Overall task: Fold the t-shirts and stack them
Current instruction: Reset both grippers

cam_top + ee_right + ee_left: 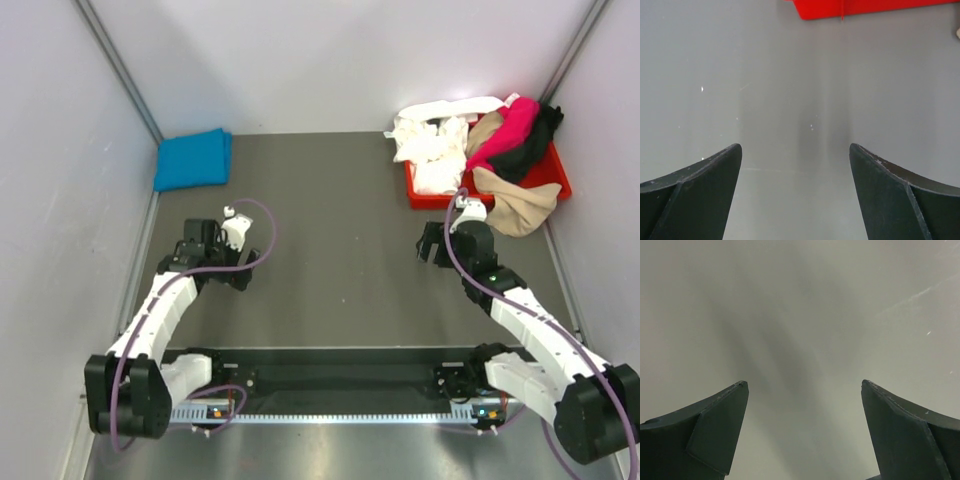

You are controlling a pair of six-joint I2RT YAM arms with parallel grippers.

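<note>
A folded bright blue t-shirt [191, 160] lies at the far left of the table by the wall. At the far right a heap of t-shirts fills a tray: white [433, 142], magenta [506, 130], black [531, 146] and tan [520, 206], the tan one spilling over the near rim. My left gripper [215, 250] hangs below the blue shirt, apart from it. In the left wrist view it [803, 385] is open over bare table. My right gripper [445, 245] is just short of the tray. The right wrist view shows it [795, 147] open and holding nothing.
The red plastic tray [556, 171] stands at the back right, and its near wall [865, 7] runs along the top of the right wrist view. Pale walls close in the table on the left, back and right. Purple cables loop from both wrists.
</note>
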